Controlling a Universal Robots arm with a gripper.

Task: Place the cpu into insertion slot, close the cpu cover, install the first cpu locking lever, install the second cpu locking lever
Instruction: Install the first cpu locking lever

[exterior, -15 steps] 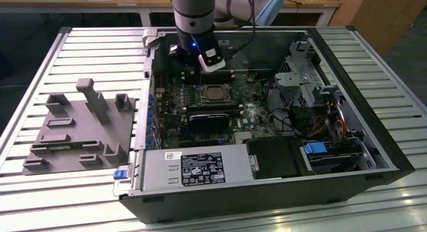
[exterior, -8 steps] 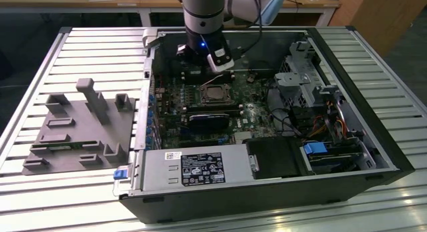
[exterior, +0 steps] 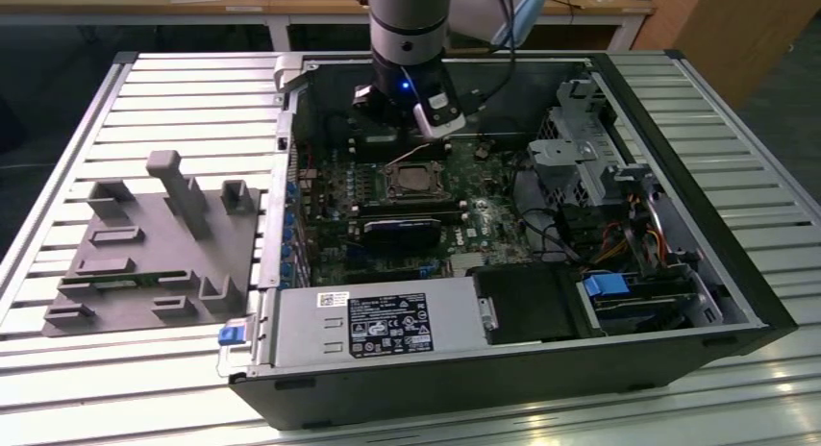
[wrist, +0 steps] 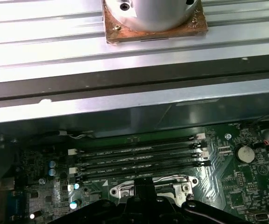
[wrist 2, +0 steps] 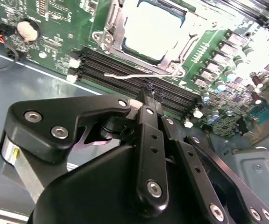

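Farthest to the exterior view's left of the insertion slot [exterior: 413, 181] lies a grey fixture [exterior: 154, 244] on the slatted table [exterior: 718, 110], well apart from the open computer case [exterior: 513, 388] and unlikely to interfere.

The slot sits mid-board on the green motherboard [exterior: 327, 225]. In the second wrist view the cpu [wrist 2: 153, 28] lies in the slot, and the cpu cover [wrist 2: 110, 29] appears to rest flat around the chip's edges.

Along the side of the slot that faces the memory slots [wrist 2: 116, 65], a thin silvery locking lever [wrist 2: 139, 74] runs out over the board. It looks free rather than tucked under its catch, though the catch itself is hard to make out.

The gripper [wrist 2: 149, 95] hovers over the memory slots, just beside that lever. Its fingers look drawn together, with nothing seen between them.

The main risk, as I judge it, comes from the lever's shape. A narrow springy wire can slip off closed fingertips under pressure and snap upward. The tips could then skid onto the memory slots or the small components near the slot.

If the push comes before the cover is fully seated, the chip could be loaded unevenly against the socket contacts.

To the exterior view's right of the slot stand the drive cage [exterior: 584, 167] and a bundle of coloured cables [exterior: 641, 239]. They are near enough that a wide swing of the arm [exterior: 410, 23] could snag them.
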